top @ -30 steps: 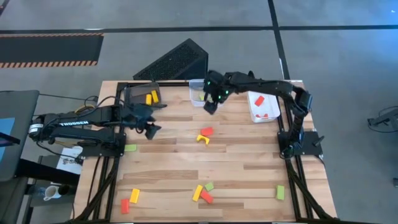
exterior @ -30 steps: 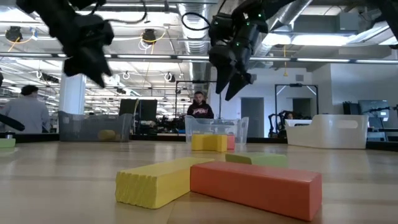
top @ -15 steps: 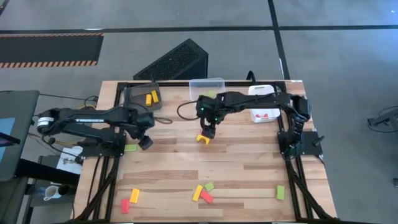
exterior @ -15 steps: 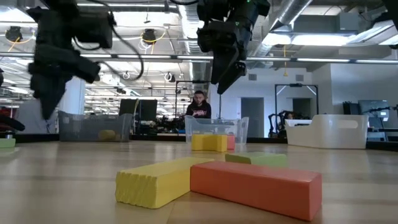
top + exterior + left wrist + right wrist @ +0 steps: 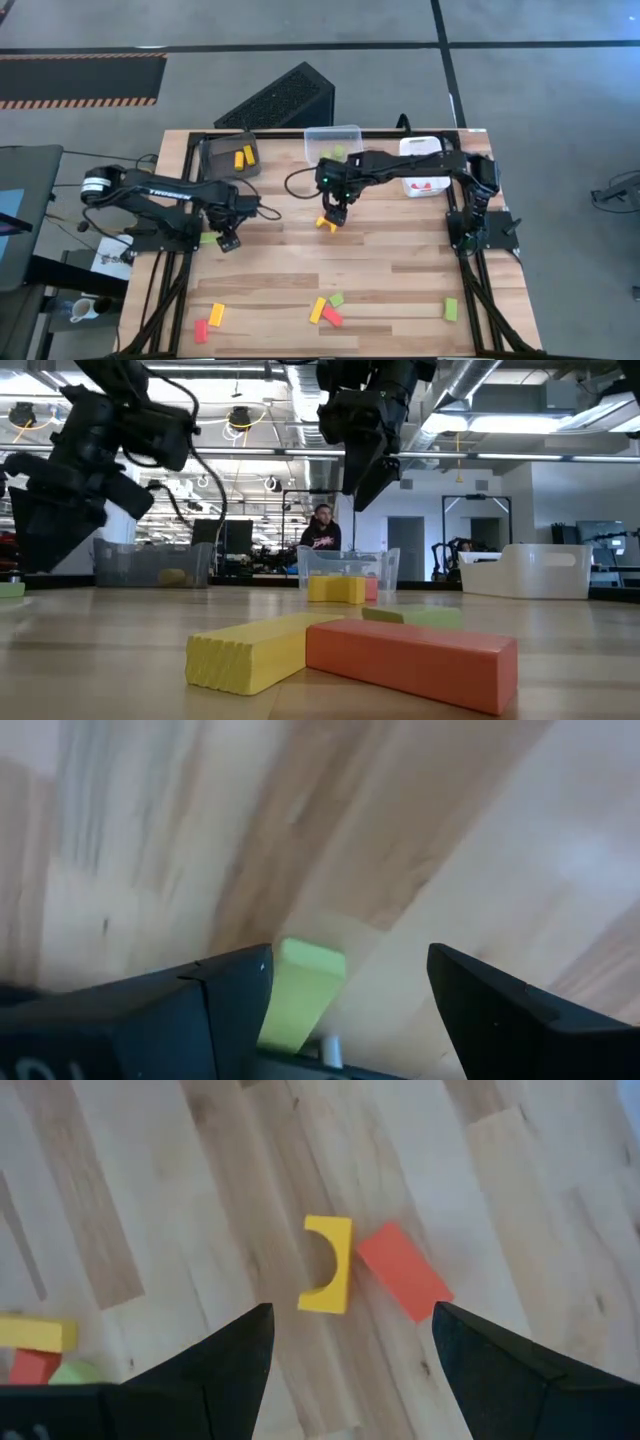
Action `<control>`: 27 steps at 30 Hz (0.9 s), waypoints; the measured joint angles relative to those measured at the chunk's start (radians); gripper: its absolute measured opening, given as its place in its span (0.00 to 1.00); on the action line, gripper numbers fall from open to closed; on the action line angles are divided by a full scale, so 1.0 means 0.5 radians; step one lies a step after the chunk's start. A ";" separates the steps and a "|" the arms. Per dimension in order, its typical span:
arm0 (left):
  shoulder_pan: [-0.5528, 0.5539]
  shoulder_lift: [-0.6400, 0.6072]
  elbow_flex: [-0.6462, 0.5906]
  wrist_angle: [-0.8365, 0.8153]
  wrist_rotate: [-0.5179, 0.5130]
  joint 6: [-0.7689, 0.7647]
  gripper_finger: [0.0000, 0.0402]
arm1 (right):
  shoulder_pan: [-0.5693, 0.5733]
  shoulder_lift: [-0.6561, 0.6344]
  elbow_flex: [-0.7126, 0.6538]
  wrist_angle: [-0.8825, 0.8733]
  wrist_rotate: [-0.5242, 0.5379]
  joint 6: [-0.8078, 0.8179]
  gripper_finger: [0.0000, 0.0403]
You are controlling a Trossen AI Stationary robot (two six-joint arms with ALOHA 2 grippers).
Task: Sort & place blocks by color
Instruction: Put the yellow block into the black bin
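Note:
A light green block lies flat on the wood near the table's left edge. My left gripper points down over it, open. In the left wrist view the block shows between the fingers, close to one of them; whether it touches, I cannot tell. My right gripper hangs open above the table's middle, over a yellow arch block and a red block that lie side by side. Both grippers are clear of the table in the low view, the left and the right.
Along the far edge stand a dark brown bin with yellow blocks, a clear bin and a white bin with red blocks. Several red, yellow and green blocks lie near the front edge, among them a yellow and a green.
My left gripper has come down toward the table's near left and tipped from slanting down to pointing nearly straight down, ending over the green block. My right gripper has swung from the clear bin toward the near edge, stopping over the yellow arch and red block. Both stay open.

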State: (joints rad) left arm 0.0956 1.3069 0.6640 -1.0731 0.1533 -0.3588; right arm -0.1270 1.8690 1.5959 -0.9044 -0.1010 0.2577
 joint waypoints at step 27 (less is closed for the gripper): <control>-0.412 -0.781 -0.410 1.371 -0.582 -0.137 0.61 | 0.298 0.002 -0.685 0.849 0.394 0.364 0.73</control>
State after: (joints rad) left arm -0.1104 0.9162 0.4591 -0.3875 -0.1380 -0.4273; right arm 0.0218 1.8702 1.2536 -0.4798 0.0959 0.4397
